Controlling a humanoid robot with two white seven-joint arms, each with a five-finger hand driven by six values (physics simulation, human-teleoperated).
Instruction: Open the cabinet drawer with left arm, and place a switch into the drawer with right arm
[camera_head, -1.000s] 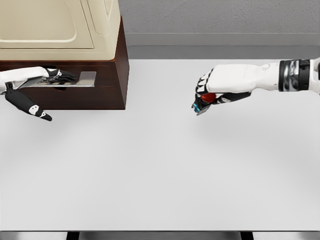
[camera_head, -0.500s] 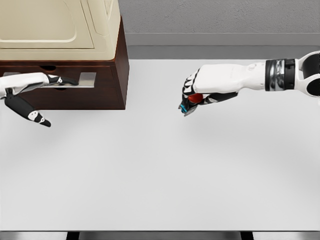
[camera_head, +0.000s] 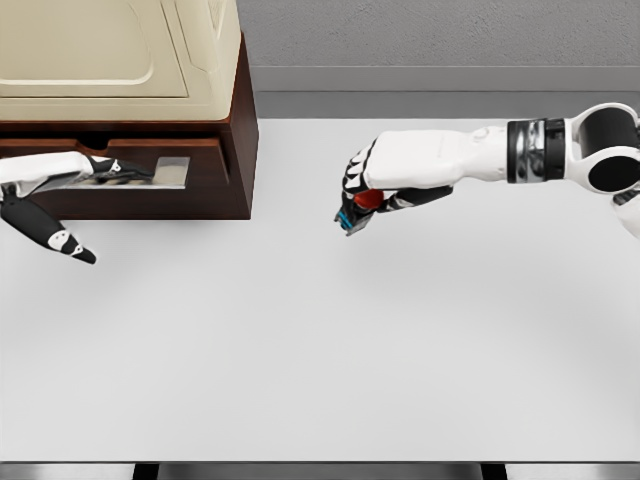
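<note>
— What's changed?

— I've carried the switch (camera_head: 358, 207) further left over the bench (camera_head: 320, 340); my right hand (camera_head: 372, 188) is curled around it, held clear of the surface and nearer the cabinet (camera_head: 235, 150). My left hand (camera_head: 75, 170) has moved toward the front, fingers hooked on the drawer (camera_head: 150, 172) handle.

— How far along?

— The drawer looks only partly out, as far as I can judge. Still to do: finish pulling it open, bring the switch across, and drop it in.

Single head view, looking down and forward over the table (camera_head: 320, 350) — cabinet (camera_head: 215, 150) far left.
</note>
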